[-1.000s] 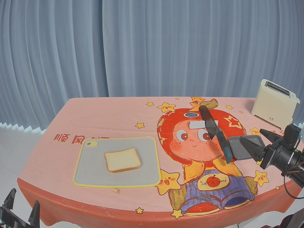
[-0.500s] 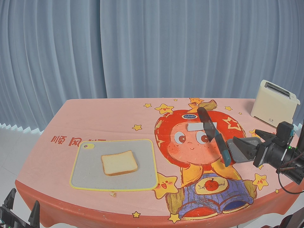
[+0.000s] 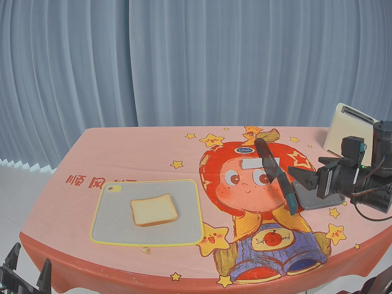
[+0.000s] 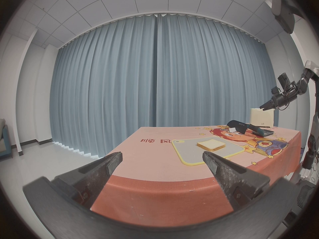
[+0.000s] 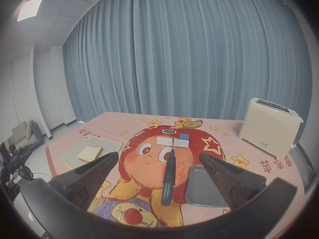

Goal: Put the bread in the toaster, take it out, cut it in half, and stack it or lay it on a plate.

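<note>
Head above, wrists low, table (image 3: 134,152) shared

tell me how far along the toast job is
Done: the bread lies whole on the cutting board; whether it was toasted cannot be told. In hand: nothing; the right gripper hangs open above the grey tray beside the knife, and the left gripper is open, off the table's near edge. Left: probably grasp the knife, halve the slice, lay it on the tray.

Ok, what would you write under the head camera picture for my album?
Open right gripper hangs by the grey plate and knife, while the bread lies on the cutting board.
</note>
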`<state>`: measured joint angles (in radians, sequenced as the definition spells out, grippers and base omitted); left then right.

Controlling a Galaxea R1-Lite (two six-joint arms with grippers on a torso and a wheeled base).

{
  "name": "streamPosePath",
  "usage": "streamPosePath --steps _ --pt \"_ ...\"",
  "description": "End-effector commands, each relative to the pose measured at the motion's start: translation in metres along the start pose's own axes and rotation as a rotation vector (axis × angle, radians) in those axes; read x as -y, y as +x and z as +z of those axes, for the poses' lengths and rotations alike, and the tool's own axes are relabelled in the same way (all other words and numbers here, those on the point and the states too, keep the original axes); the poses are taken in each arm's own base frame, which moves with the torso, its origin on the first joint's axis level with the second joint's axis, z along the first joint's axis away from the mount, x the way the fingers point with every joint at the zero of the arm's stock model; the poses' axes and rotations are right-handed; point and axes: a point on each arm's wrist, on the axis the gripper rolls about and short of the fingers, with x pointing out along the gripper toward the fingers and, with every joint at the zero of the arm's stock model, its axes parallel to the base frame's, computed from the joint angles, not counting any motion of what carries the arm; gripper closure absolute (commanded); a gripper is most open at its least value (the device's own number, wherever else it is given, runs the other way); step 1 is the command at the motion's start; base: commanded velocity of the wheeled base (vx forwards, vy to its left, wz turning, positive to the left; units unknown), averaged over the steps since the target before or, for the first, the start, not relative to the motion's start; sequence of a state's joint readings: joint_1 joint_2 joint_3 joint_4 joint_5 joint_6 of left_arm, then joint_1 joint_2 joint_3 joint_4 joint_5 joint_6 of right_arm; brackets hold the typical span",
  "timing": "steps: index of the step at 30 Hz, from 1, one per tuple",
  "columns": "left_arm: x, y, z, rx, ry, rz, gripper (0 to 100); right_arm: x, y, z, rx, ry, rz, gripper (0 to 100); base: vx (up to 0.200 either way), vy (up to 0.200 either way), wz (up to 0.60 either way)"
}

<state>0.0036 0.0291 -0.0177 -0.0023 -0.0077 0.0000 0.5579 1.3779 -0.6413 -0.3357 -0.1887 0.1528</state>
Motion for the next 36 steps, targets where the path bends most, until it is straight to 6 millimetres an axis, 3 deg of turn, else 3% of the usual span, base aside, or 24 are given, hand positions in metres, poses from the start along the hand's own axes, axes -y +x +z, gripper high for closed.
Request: streamPosePath --steps 1,14,23,36 --pt "0.0 0.001 -0.005 -0.017 0.001 -0.001 0 -0.002 0.019 -0.005 -0.023 -0.002 0.005 0 0.0 0.0 0.0" --pt "0.0 0.001 -0.005 -0.017 0.001 -0.001 0 0.002 0.061 -0.029 -0.134 -0.006 -0.04 0 0.0 0.0 0.0" --pt "0.0 0.001 -0.005 -0.017 0.001 0.001 0 0.013 0.085 -0.038 -0.111 0.014 -0.082 0 0.0 0.0 0.0" --pt "0.0 0.001 -0.005 -0.018 0.001 -0.001 0 0.012 0.105 -0.052 -0.106 0.014 -0.083 0 0.0 0.0 0.0"
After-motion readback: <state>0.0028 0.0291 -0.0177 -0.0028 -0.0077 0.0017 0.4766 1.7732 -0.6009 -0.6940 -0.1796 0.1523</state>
